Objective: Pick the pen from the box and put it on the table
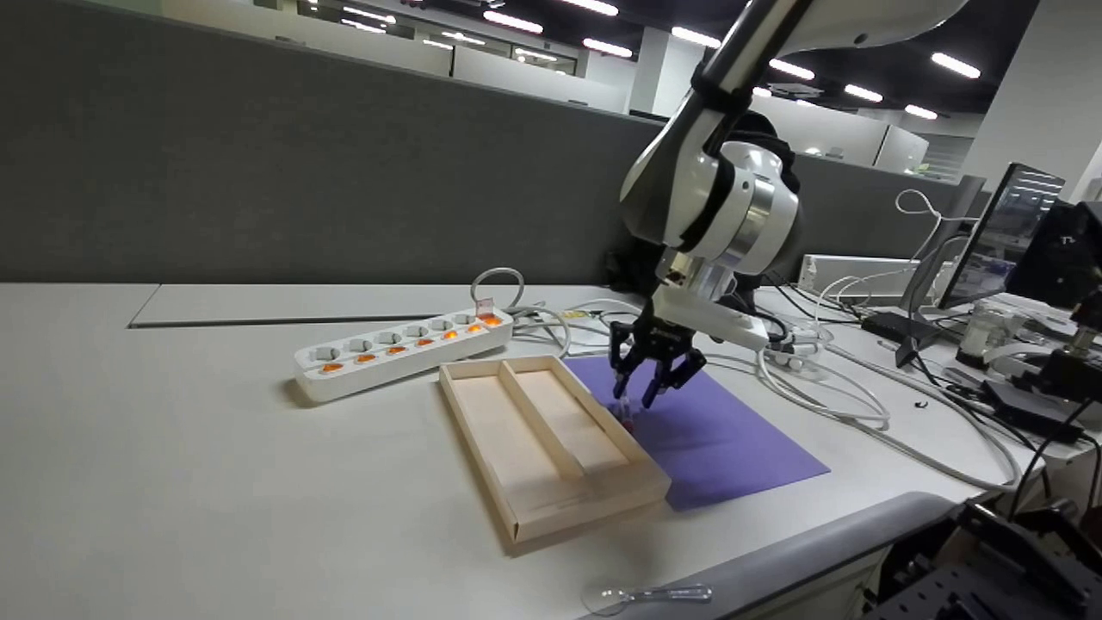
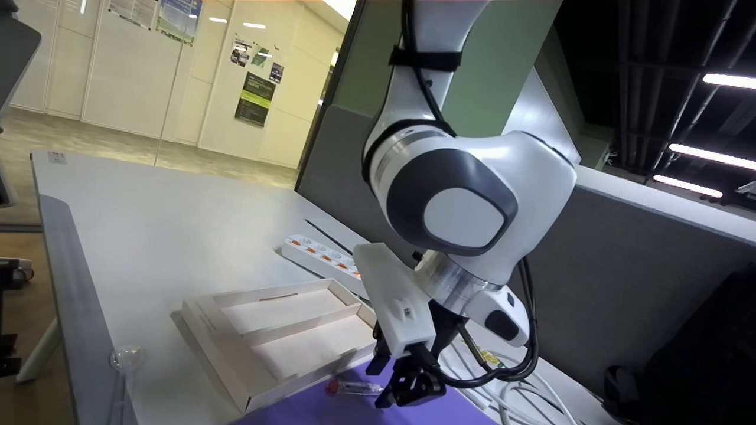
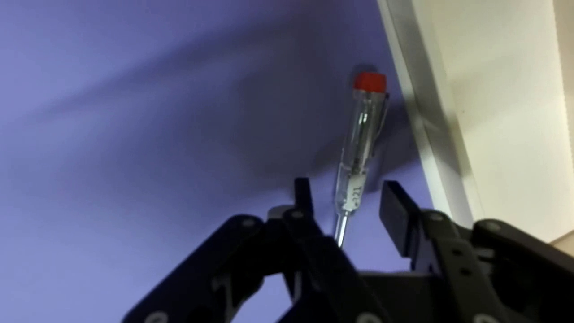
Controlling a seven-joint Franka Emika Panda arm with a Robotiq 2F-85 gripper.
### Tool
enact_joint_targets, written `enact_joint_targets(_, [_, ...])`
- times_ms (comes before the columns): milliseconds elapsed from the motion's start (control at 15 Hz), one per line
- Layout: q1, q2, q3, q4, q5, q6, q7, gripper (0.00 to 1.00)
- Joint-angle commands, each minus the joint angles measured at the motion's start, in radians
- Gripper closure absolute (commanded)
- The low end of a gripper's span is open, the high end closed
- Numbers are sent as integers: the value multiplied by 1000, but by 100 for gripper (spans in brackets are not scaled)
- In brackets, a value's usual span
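The pen is a thin clear stick with a red end. It lies on the purple sheet beside the box's long wall, outside the box, in the wrist view (image 3: 357,148) and in both exterior views (image 1: 627,417) (image 2: 356,388). My gripper (image 3: 347,184) is open, its fingers on either side of the pen's lower part with gaps. The gripper also shows low over the sheet in both exterior views (image 1: 634,398) (image 2: 378,388). The pen's thin tip is partly hidden by a finger. The box, a beige two-compartment tray (image 1: 541,419), looks empty. The table (image 1: 258,482) is light grey-white.
The purple sheet (image 1: 740,443) lies under the gripper, along the box. A white power strip (image 1: 405,357) stands behind the box. White cables (image 1: 826,405) run beyond the sheet. A clear spoon-like item (image 1: 659,594) lies at the table's front edge. A grey partition (image 1: 301,172) stands behind.
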Motion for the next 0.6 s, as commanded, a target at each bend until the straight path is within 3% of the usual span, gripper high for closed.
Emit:
enact_joint_targets(0, [-15,-1,14,9,21,-13,-9,23])
enact_joint_targets(267, [43,-34,-13,6,-5,-20,40,1])
enact_joint_targets(533, [94,-79,-7,1,-16,-25,39,0])
